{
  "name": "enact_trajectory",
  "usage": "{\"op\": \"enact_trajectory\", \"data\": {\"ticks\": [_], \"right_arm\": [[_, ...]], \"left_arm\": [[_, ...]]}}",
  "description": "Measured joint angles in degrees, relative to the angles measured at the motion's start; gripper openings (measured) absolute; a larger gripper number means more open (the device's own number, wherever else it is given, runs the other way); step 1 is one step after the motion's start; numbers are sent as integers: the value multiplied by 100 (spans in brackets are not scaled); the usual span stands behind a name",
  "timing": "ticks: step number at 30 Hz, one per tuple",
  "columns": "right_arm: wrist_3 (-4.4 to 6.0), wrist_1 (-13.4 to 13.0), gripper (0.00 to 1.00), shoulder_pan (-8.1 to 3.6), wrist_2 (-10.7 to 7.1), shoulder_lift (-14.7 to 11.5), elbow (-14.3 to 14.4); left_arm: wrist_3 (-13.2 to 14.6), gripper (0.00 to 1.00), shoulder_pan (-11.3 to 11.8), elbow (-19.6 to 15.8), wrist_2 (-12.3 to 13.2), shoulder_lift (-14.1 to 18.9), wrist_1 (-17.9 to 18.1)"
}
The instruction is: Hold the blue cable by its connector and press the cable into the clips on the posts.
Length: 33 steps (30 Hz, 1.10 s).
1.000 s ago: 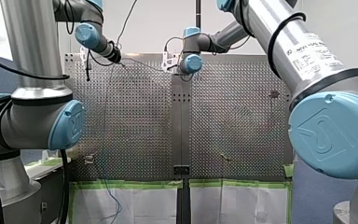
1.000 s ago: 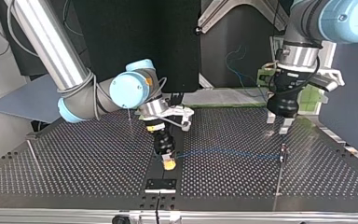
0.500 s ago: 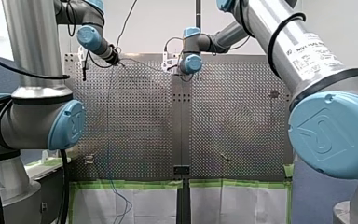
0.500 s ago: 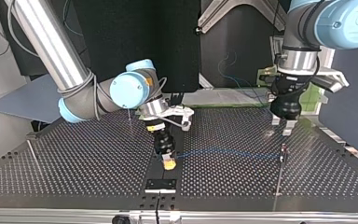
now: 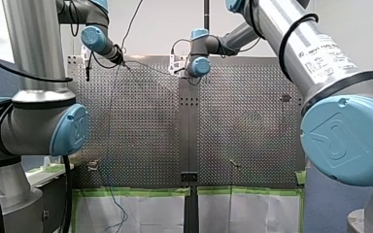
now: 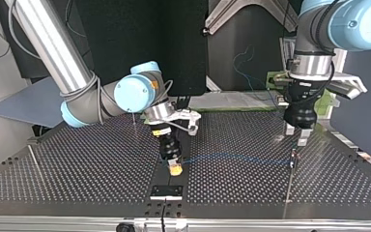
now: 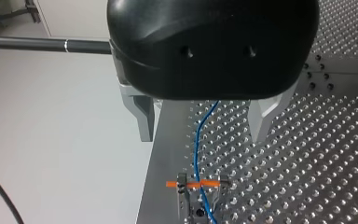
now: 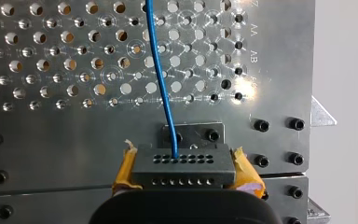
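Blue cable [image 8: 158,74], held by its connector [image 8: 184,167], runs across the table [image 6: 77,164] to a clip [image 7: 193,184].
My right gripper [image 6: 174,168] clamps the connector between yellow pads, near the table's edge. The cable crosses the clip's orange band; I cannot tell whether it is seated. My left gripper [image 7: 203,137] hangs over it, fingers apart, with bare plate around.

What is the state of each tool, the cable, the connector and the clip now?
Right tool, shut on the connector.
Left tool, open, straddling the blue cable.
Connector, held between yellow pads.
Blue cable, runs from connector to clip.
Clip, cable crosses it; seating unclear.
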Motion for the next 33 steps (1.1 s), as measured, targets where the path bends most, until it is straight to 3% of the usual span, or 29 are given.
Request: {"op": "enact_trajectory", "data": {"ticks": [9, 22, 33], "right_arm": [[-2, -1, 16, 0, 0, 9, 0], [-11, 2, 16, -13, 0, 12, 0], [-15, 2, 16, -14, 0, 13, 0]], "left_arm": [[-8, 100, -12, 6, -102, 0, -24], [-62, 100, -70, 6, -604, 0, -236], [-69, 100, -114, 4, -641, 0, -239]]}}
